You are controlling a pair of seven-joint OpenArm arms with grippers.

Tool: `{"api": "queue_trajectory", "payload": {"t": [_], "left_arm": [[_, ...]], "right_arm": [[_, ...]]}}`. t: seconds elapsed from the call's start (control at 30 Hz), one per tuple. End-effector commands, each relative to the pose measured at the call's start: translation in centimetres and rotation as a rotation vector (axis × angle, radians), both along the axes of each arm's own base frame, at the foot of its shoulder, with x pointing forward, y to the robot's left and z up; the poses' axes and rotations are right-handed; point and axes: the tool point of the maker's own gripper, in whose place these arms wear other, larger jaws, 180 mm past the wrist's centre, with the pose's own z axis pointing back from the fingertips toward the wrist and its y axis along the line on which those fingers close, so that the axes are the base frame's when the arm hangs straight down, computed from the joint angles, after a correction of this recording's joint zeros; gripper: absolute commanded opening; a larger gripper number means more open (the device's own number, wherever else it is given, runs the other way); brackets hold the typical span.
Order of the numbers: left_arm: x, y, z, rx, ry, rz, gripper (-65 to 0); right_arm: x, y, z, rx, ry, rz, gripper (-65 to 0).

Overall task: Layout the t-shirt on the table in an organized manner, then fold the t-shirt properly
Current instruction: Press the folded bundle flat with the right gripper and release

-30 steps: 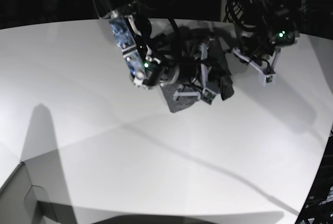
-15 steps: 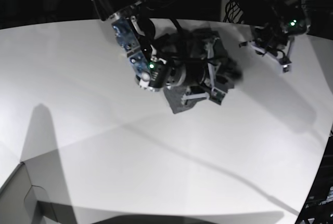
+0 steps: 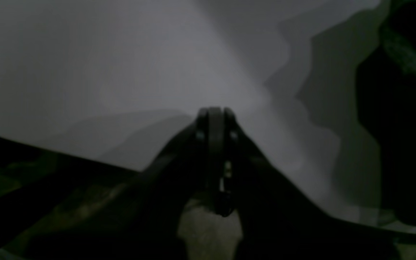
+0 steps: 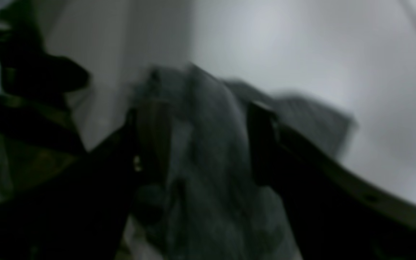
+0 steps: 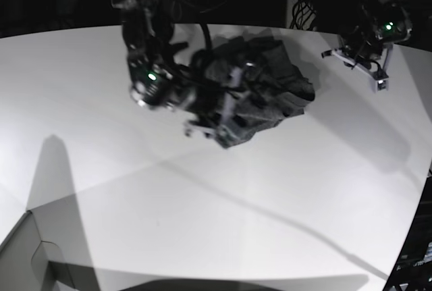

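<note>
The dark grey t-shirt lies crumpled in a heap at the back middle of the white table. My right gripper hovers at the heap's front left edge. In the right wrist view, blurred by motion, the right gripper is open, its fingers standing wide apart over the t-shirt, and it holds nothing. My left gripper hangs apart to the right of the shirt. Seen from its own wrist, the left gripper is shut and empty above the bare table.
A grey box corner juts in at the front left. The table's curved back edge runs behind both arms, with dark equipment and cables beyond it. Long shadows cross the tabletop.
My right gripper has opened, letting go of the shirt, and swung left. The shirt has dropped into a wider heap. The left gripper has moved up and right, away from the shirt.
</note>
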Motion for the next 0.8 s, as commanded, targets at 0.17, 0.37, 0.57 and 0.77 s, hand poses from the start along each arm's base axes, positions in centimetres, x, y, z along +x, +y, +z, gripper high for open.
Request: {"api": "queue_trajectory", "payload": {"t": [0.17,0.37,0.57,0.77], "left_arm": [[0.9,0.3,1.0,0.016,-0.037,-0.006,-65.0],[0.9,0.8,1.1,0.031,-0.035,-0.013,-65.0],[1.0,0.9,1.3,0.034,-0.038,-0.014,-65.0],[1.0,0.9,1.3,0.034,-0.038,-0.014,-65.0]], "right_arm": [[-1.7,0.4,1.6,0.071,-0.024,-0.01,-28.2],[-1.8,0.3,1.4,0.068,-0.019,-0.013,-28.3],[-2.3,0.7,-0.1,0.066,0.03,-0.004,-32.3],[-2.8,1.3,-0.3,0.072,0.044,0.014,-33.1]]}}
